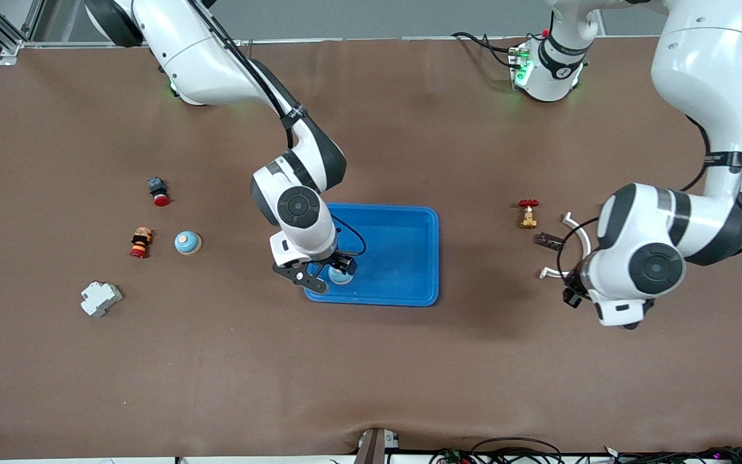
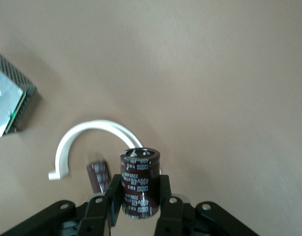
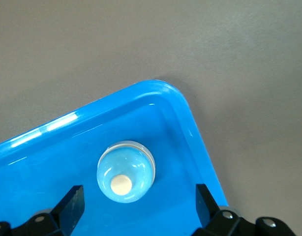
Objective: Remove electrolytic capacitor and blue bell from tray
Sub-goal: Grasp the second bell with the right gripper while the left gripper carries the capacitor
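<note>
Your left tool (image 2: 140,202) is clenched on the capacitor (image 2: 139,182) — a dark cylinder held up off the tabletop (image 1: 371,374), its long axis running out from between the fingers, its marked end cap facing away from the tool, a white curved piece (image 2: 87,142) lying below it. Your right tool (image 3: 138,204) stands released over a corner of the blue tray (image 3: 185,123) — the light blue bell (image 3: 125,170) sits upright below its fingers, button up.
</note>
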